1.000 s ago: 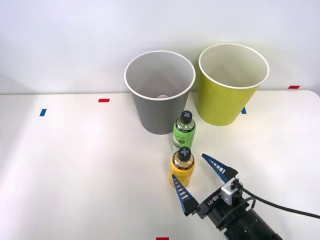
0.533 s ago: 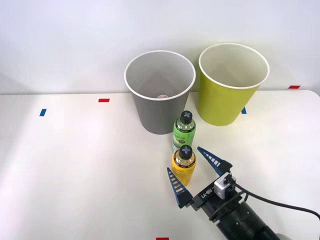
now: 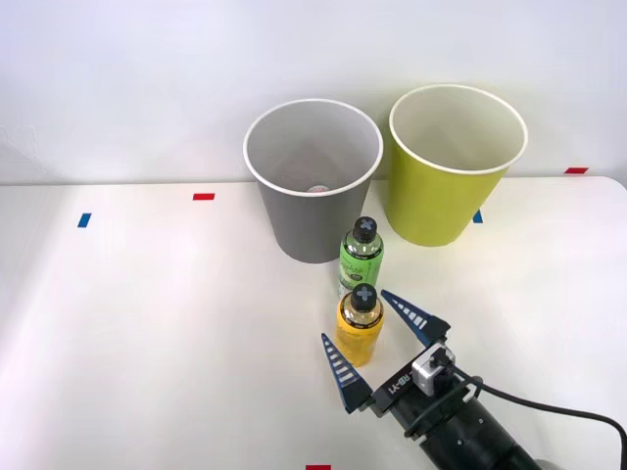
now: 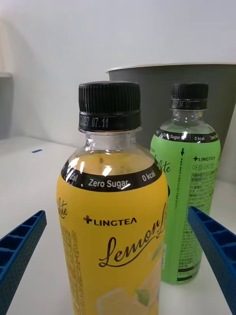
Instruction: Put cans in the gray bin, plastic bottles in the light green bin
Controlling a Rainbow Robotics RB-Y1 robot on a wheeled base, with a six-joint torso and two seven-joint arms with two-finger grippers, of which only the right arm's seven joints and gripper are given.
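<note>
Two plastic bottles stand upright in front of the gray bin point(image 3: 312, 196): a yellow-labelled one point(image 3: 359, 335) nearer me and a green-labelled one point(image 3: 361, 259) just behind it. The light green bin point(image 3: 454, 186) stands to the right of the gray one. My right gripper point(image 3: 356, 317) is open, one blue finger on each side of the yellow bottle, not touching it. Seen from the wrist, the yellow bottle point(image 4: 113, 221) stands between the fingertips point(image 4: 24, 236), with the green bottle point(image 4: 189, 197) and gray bin point(image 4: 157, 86) behind. A small pale shape lies at the gray bin's bottom; cans are out of view.
Red and blue tape marks point(image 3: 203, 197) dot the white table point(image 3: 147, 323). A white wall rises close behind both bins. The two bottles stand nearly touching, and the green one is close to the gray bin's wall.
My right gripper has advanced forward and to the left, so its open fingers now straddle the yellow bottle instead of the left one overlapping its front. Bottles and bins have not moved.
</note>
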